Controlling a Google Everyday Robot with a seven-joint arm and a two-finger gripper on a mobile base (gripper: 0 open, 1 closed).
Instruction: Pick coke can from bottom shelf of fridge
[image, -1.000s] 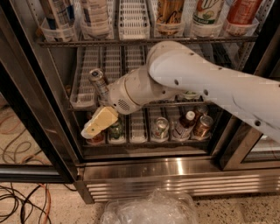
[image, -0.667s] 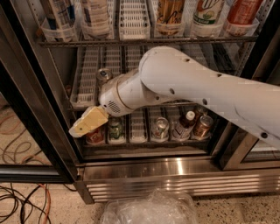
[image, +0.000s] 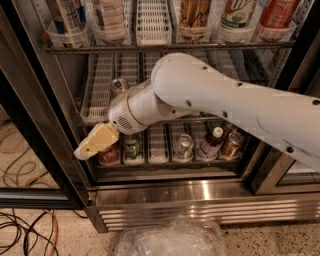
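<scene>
The coke can (image: 109, 156), small and red, stands at the far left of the bottom shelf (image: 158, 146) of the fridge (image: 200, 196). My gripper (image: 93, 144), tan-yellow at the end of the big white arm (image: 210, 102), hangs at the front left of that shelf, just in front of and above the can, partly covering it. It points down and to the left. I cannot see whether it touches the can.
On the same shelf stand a green can (image: 132, 148), a silver-green can (image: 183, 146), a small bottle (image: 210, 143) and a copper-brown can (image: 231, 145). A can (image: 118, 85) shows on the middle rack. A crumpled plastic bag (image: 170, 239) and cables (image: 22, 230) lie on the floor.
My gripper and forearm have swung left and slightly down, from in front of the green can to the far-left lane in front of the red can.
</scene>
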